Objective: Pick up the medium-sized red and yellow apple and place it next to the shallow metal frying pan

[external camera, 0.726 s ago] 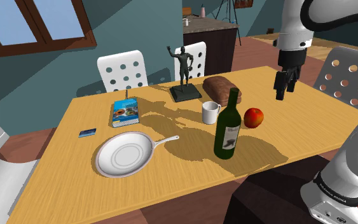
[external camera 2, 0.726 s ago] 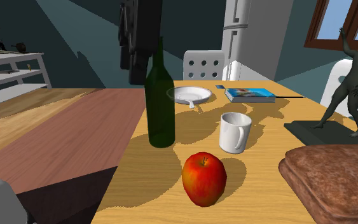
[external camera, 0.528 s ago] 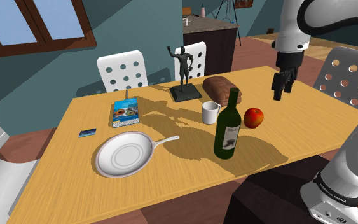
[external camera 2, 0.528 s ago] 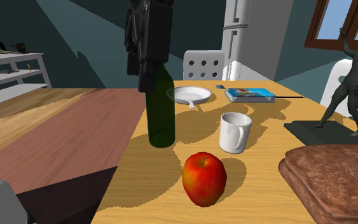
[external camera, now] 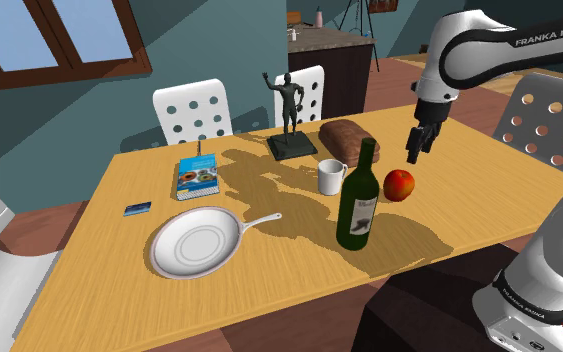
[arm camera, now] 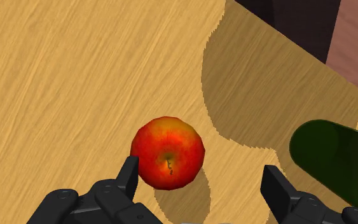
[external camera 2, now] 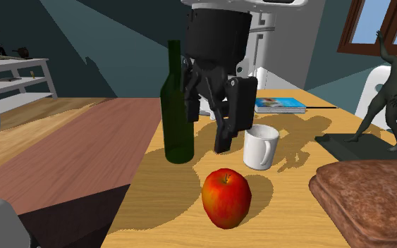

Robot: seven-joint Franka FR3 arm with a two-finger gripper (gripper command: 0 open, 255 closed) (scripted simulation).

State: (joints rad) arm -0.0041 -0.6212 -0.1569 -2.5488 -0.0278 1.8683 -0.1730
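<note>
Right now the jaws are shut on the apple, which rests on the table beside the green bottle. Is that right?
No. The wrist view shows the jaws open, standing apart above the apple, not clasping it. The apple does rest on the table beside the green bottle.

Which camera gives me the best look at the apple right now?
The second exterior view: the apple sits close, whole and unblocked. The wrist view shows its top, by one finger of the end effector. The shoulder view shows it small, beside the bottle.
</note>
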